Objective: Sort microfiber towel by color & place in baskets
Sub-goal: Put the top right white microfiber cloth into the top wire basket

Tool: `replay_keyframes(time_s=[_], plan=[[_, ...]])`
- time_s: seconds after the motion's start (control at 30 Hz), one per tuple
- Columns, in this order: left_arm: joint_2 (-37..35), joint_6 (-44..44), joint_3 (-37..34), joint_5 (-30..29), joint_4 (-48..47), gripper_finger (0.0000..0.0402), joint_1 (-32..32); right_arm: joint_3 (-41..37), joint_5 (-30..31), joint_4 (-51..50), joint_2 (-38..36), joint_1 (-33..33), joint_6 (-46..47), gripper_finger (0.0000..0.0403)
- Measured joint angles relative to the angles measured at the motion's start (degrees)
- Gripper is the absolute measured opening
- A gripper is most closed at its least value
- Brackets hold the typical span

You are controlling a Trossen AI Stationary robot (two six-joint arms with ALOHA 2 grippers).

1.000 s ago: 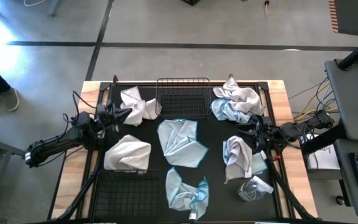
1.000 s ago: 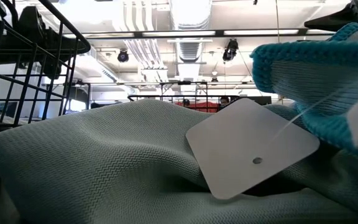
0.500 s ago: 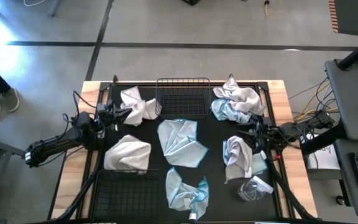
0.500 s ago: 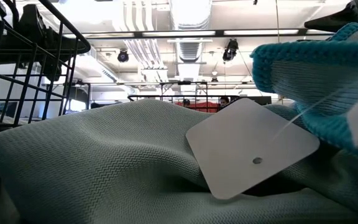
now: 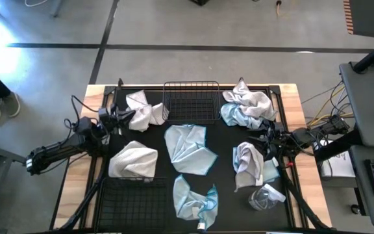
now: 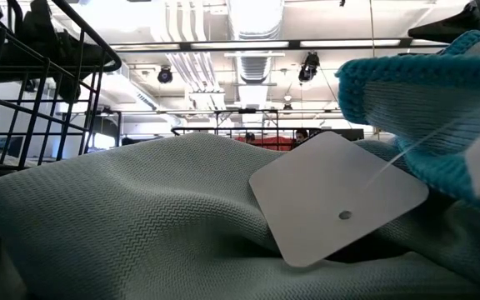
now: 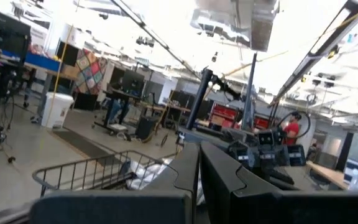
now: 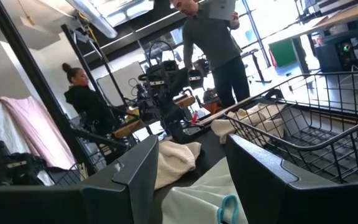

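Towels lie scattered over the black mat point(image 5: 223, 170), none yet in a basket. Taking the far basket point(image 5: 191, 101) as the mark and going left to right: a white towel point(image 5: 143, 110) sits just left of it; a second white towel point(image 5: 134, 160) lies nearer, touching the near basket point(image 5: 130, 203); a blue towel point(image 5: 188, 149) spreads just in front of it; another blue towel point(image 5: 195, 197) lies nearer still; a white-and-blue heap point(image 5: 245, 106) sits just right of it; and a pale towel point(image 5: 250, 162) lies well to the right and nearer.

All look soft, light and floppy, so each should drape and may drag a neighbour along. A raised fold or crumpled peak seems the best place to pinch, especially in the mixed heap.

The left claw point(image 5: 114, 118), pinched shut and empty, hovers beside the far-left white towel. The right claw point(image 5: 267, 144), spread wide and empty, hangs beside the pale towel.

A blank white tag point(image 6: 337, 198) hangs on a thread from one towel; no writing is legible.
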Motion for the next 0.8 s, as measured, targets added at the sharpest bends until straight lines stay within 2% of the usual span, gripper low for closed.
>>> replay_keyframes(time_s=[0.67, 0.8], plan=[[0.0, -1.9, 0.0, -0.1, 0.8, 0.0000, 0.0, 0.0, 0.0, 0.2, 0.0, 0.0, 0.5, 0.0183], [0.1, -1.9, 0.0, -0.1, 0.7, 0.0000, 0.0, 0.0, -0.1, 0.2, 0.0, 0.0, 2.9, 0.0183]])
